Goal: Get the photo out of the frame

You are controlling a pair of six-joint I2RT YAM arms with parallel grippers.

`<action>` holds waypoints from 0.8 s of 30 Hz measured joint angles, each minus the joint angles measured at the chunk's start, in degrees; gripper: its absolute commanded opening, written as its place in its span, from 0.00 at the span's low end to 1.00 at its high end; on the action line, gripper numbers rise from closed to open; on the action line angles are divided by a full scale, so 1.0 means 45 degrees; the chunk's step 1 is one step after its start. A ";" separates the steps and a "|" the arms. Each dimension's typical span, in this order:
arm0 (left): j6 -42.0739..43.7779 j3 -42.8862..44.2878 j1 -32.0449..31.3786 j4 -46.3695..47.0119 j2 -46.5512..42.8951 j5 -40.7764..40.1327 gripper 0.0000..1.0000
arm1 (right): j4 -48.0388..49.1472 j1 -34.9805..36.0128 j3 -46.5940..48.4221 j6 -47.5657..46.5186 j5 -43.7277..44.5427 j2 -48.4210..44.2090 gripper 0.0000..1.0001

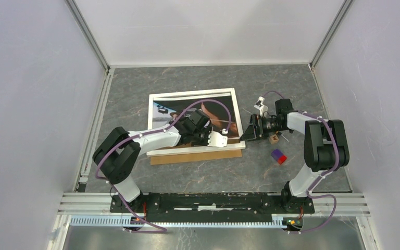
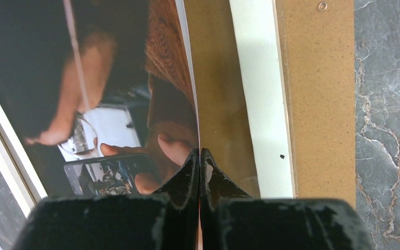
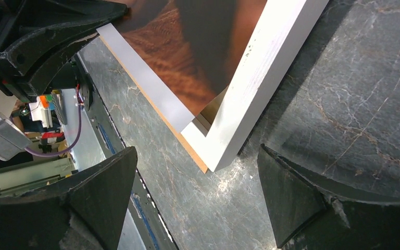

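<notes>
Left tool (image 2: 200, 162) is clamped on the photo (image 2: 99, 94). It's a thin glossy sheet, and its edge runs straight into the seam between the 2 black fingers. The left arm lies low, stretched across from the left over the frame (image 3: 271, 67).

The frame is rectangular with a flat white painted border, and lies flat mid-tabletop (image 2: 388, 156) on grey marble-pattern laminate. A brown speckled fibreboard panel (image 2: 317, 104) sticks out along its near side.

Right tool (image 3: 198, 195) has its jaws wide apart, holding nothing. It sits low with the wrist horizontal, aimed at the frame's near right corner, close but apart.

1 small wooden cube (image 1: 274, 138) and 1 blue-and-red block (image 1: 278, 156) lie by the right arm.
</notes>
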 measured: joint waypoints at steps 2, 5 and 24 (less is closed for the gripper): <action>0.0185 -0.0185 0.0000 0.0180 -0.0068 0.0005 0.04 | 0.0049 0.0000 0.0000 0.0010 0.0005 0.0087 0.91; 0.0262 -0.0243 0.0000 0.0189 -0.0087 -0.0015 0.31 | 0.0058 0.0000 0.0000 0.0044 0.0005 0.0126 0.91; -0.0209 0.1219 0.0097 -0.3473 -0.2647 0.0627 0.87 | -0.0291 0.0000 0.0199 -0.0389 0.0155 0.0121 0.91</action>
